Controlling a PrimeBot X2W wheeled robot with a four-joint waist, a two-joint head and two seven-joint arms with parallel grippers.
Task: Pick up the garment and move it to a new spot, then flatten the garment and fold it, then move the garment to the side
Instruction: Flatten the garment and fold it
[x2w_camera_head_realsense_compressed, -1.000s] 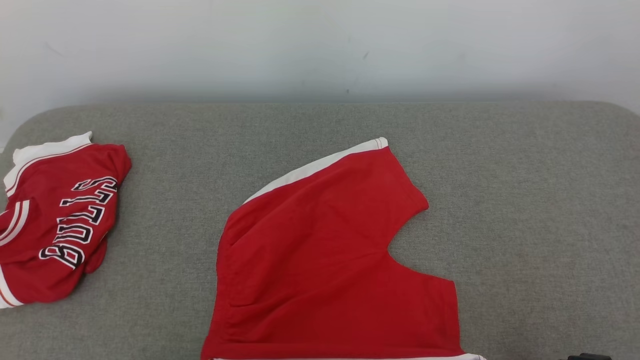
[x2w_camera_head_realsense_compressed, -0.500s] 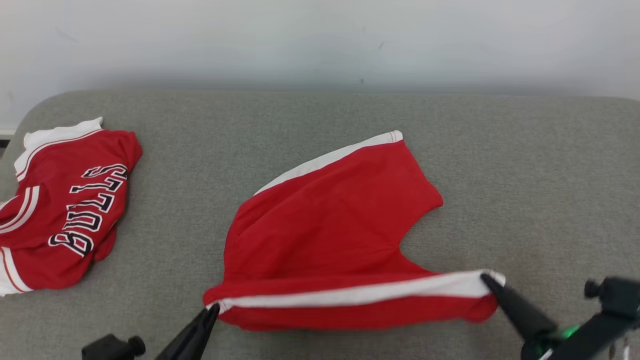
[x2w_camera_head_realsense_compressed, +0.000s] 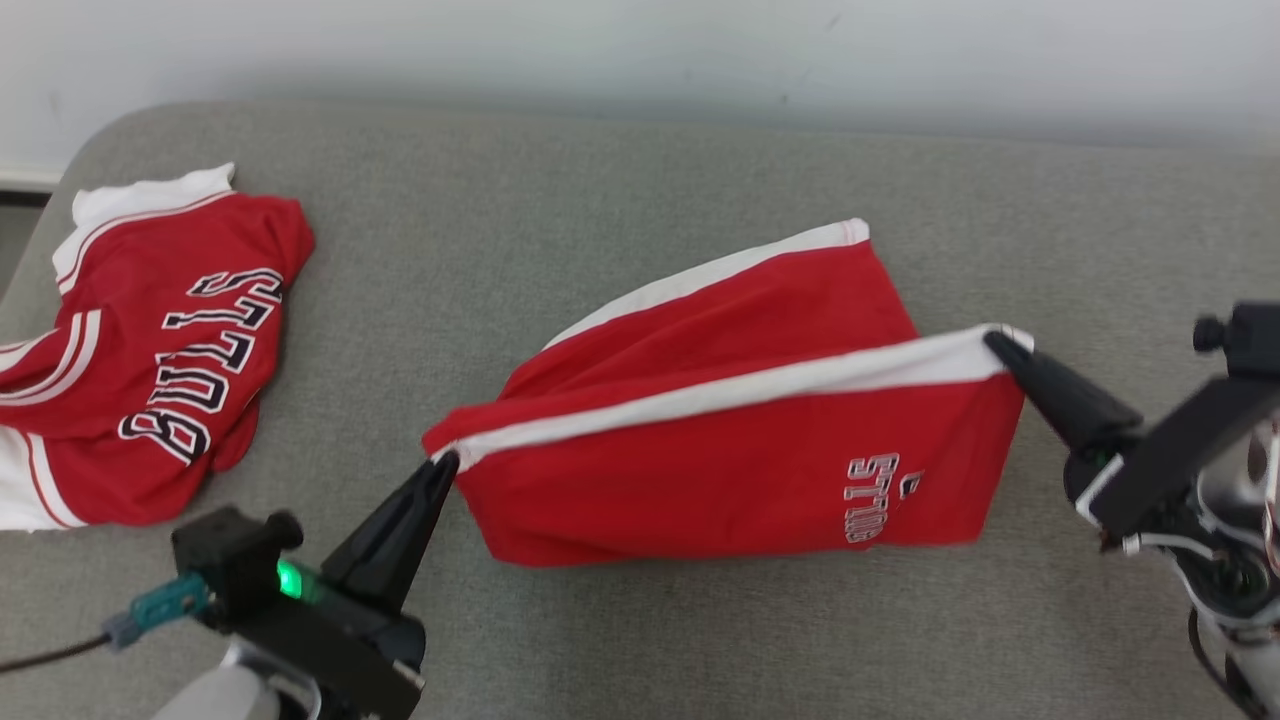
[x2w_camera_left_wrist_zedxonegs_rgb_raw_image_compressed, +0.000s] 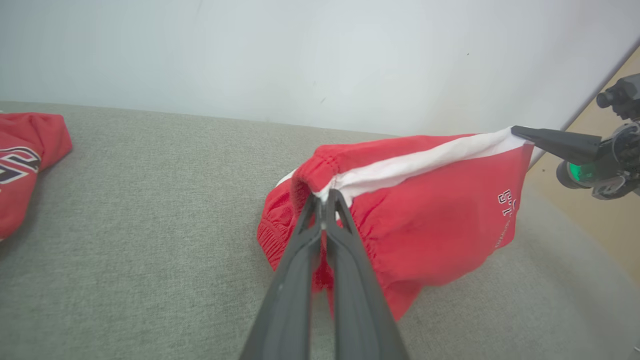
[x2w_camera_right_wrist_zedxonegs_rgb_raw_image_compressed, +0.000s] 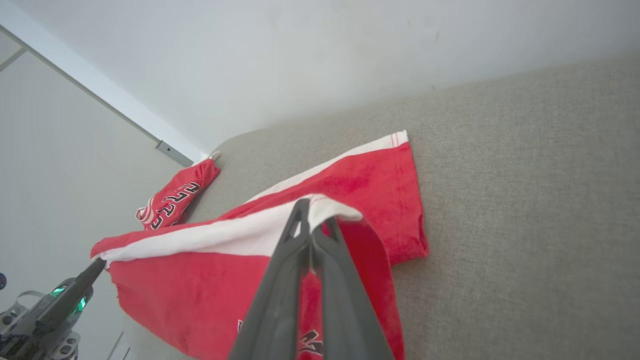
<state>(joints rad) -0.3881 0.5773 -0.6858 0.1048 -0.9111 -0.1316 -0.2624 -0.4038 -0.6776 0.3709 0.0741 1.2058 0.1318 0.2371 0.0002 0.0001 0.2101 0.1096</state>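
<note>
Worktop (x2w_camera_head_realsense_compressed: 640, 170) of grey woven upholstery with rounded corners spans the head view below a pale wall (x2w_camera_head_realsense_compressed: 640, 40). Near its middle are the red shorts with white side stripes (x2w_camera_head_realsense_compressed: 720, 480). Their far leg lies flat on the fabric. The near leg is lifted by its striped edge and stretched taut between both tools, so its red panel hangs down with small white lettering showing near the hem. A second ago the shorts lay spread flat. Half a second ago the striped edge was only just off the surface at the near side; now it is higher and carried over the far leg. At the left end, well apart, lies a crumpled red Bulls jersey with white trim (x2w_camera_head_realsense_compressed: 170, 340). The left tool (x2w_camera_head_realsense_compressed: 447, 463) reaches up and rightward from the lower left, its long dark fingers pressed together on the waistband end of the stripe. The right tool (x2w_camera_head_realsense_compressed: 997, 340) angles in from the right edge, fingers clamped on the stripe's hem corner.
</note>
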